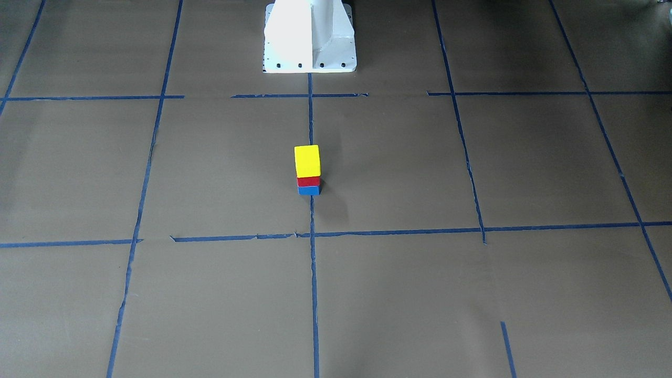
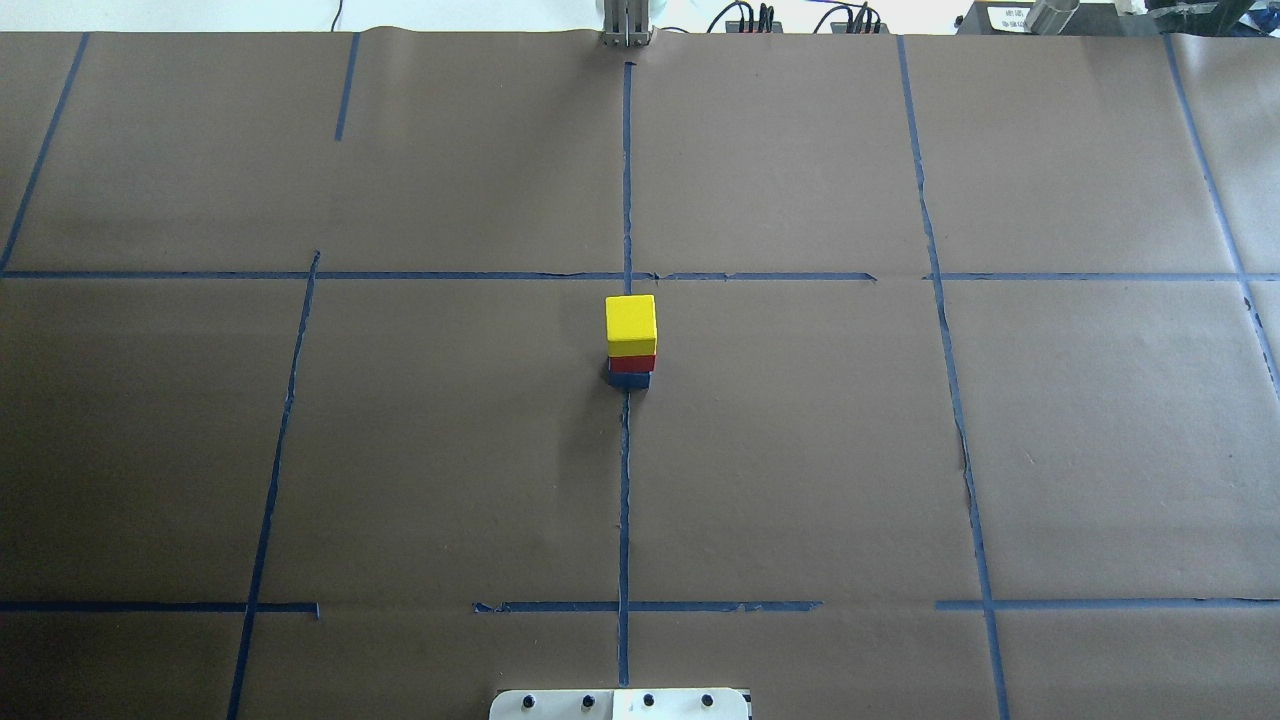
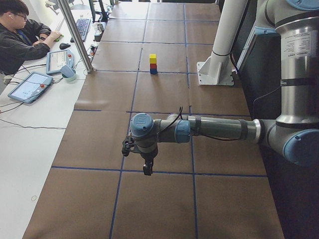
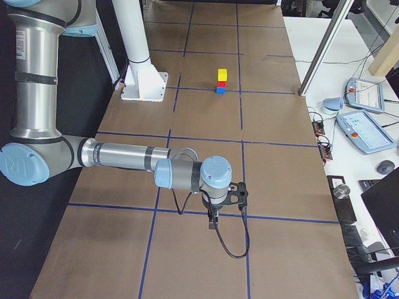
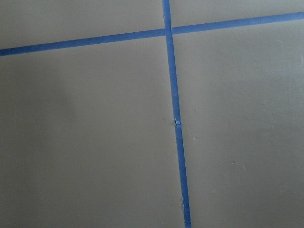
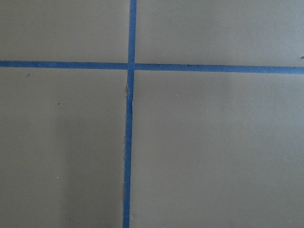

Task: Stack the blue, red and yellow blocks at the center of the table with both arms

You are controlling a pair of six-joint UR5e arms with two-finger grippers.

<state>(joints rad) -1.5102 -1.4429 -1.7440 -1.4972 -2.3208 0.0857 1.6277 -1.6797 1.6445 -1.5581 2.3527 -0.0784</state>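
Left gripper (image 3: 147,172) and right gripper (image 4: 213,225) point down, forearms (image 3: 219,128) level over table (image 3: 164,94)

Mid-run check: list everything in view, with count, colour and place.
yellow block: one, yellow, top of the centre stack
red block: one, red, middle of the stack
blue block: one, blue, bottom, on the table
table: one, grey-brown, beneath the stack
tape lines: several, blue, gridding the table
pedestal: one, white, robot's table edge
tablets: two, blue-grey, side desk
person: one, dark top, at that desk
left arm: one, grey-silver, low over its table end, far from the stack
right arm: one, grey-silver, same at the opposite end
left end effector: one, black, points down, state unclear
right end effector: one, black, points down, state unclear
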